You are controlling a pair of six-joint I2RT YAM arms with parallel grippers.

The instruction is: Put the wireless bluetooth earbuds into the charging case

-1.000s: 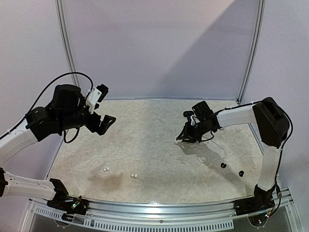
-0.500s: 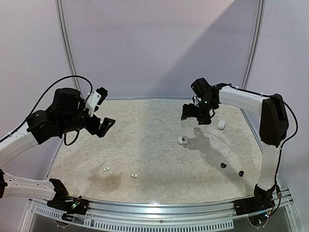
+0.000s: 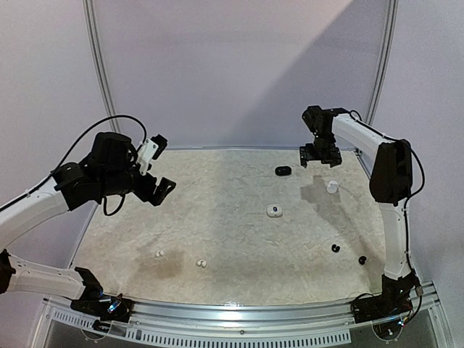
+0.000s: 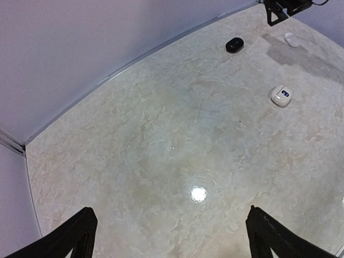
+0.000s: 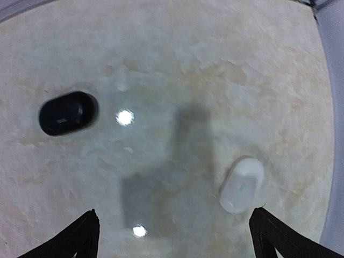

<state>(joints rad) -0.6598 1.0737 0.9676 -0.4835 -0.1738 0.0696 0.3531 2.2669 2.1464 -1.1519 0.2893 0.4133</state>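
Two white earbuds [image 3: 159,254] [image 3: 201,263] lie near the front left, and two black earbuds [image 3: 335,248] [image 3: 362,259] near the front right. A shut white charging case [image 3: 274,211] [image 4: 280,95] sits mid-table. A shut black case [image 3: 283,171] [image 5: 67,113] and a shut white case [image 3: 332,187] [image 5: 242,184] lie at the back right. My right gripper [image 3: 321,157] [image 5: 176,239] hovers open above the spot between those two cases, holding nothing. My left gripper [image 3: 156,190] [image 4: 172,236] hangs open and empty over the left side, far from every bud.
The tabletop [image 3: 217,217] is pale and marbled, with a raised rim [image 3: 217,149] along the back and a metal rail [image 3: 232,308] at the front. Lamp glare [image 4: 198,194] shows on the surface under the left gripper.
My right gripper has opened, left the shut white case on the middle of the table, and risen away to the back right. The left arm shifted only slightly.
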